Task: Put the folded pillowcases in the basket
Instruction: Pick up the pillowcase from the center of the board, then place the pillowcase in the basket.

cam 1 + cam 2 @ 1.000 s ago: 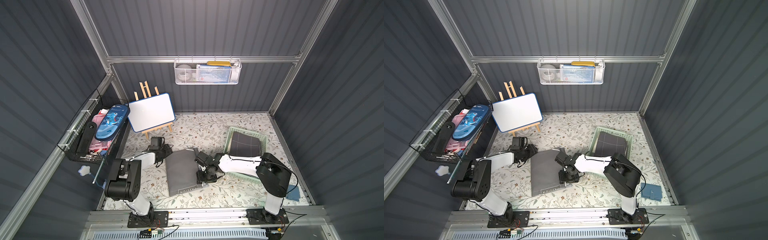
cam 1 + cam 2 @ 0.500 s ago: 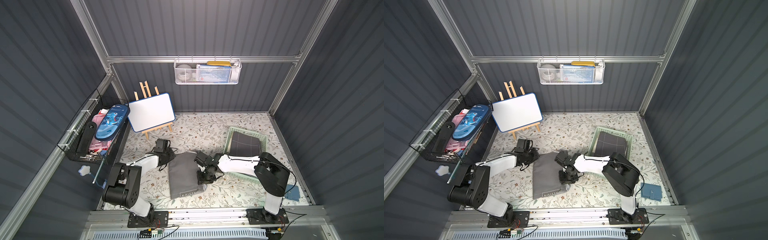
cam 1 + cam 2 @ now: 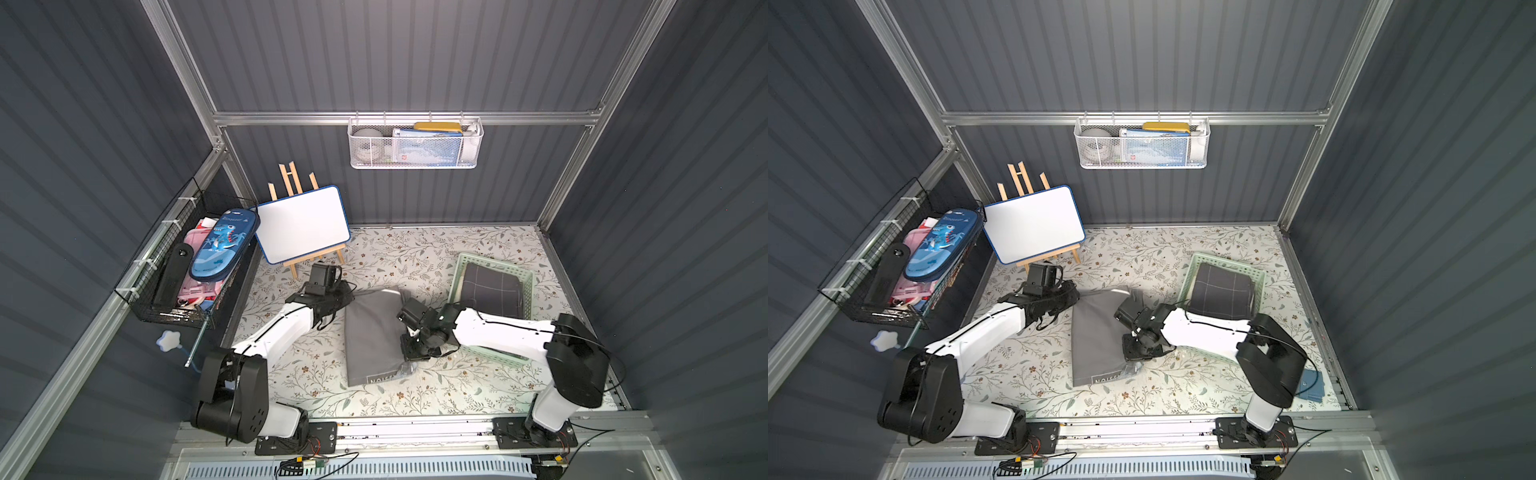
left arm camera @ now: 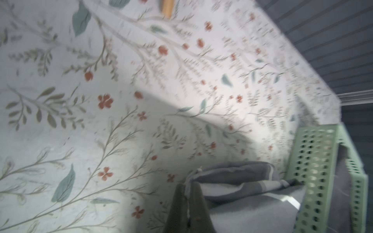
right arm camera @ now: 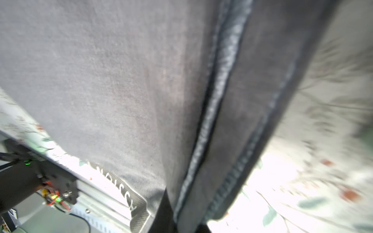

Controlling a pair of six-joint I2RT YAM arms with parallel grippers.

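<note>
The folded grey pillowcase [image 3: 372, 332] [image 3: 1098, 332] is held just above the floral table, just left of the mint-green basket [image 3: 456, 276] [image 3: 1190, 276]. A dark checked cloth [image 3: 492, 289] lies in the basket. My left gripper [image 3: 348, 297] [image 4: 188, 189] is shut on the pillowcase's far left corner, with a fabric edge pinched between its fingers. My right gripper [image 3: 409, 357] [image 5: 183, 219] is shut on the pillowcase's right edge near the front, and the seamed hem [image 5: 212, 121] runs up from between its fingers. In the left wrist view the basket's perforated wall [image 4: 314, 171] stands beside the bunched fabric.
A whiteboard on a wooden easel [image 3: 302, 224] stands at the back left. A black wire basket [image 3: 183, 274] with a blue pencil case hangs on the left wall, and a white mesh basket [image 3: 415, 143] hangs on the back wall. A blue cloth [image 3: 1308, 384] lies front right.
Both grippers have shut on the pillowcase. The left arm reached right to the pillowcase's far corner. The pillowcase's far end has bunched slightly.
</note>
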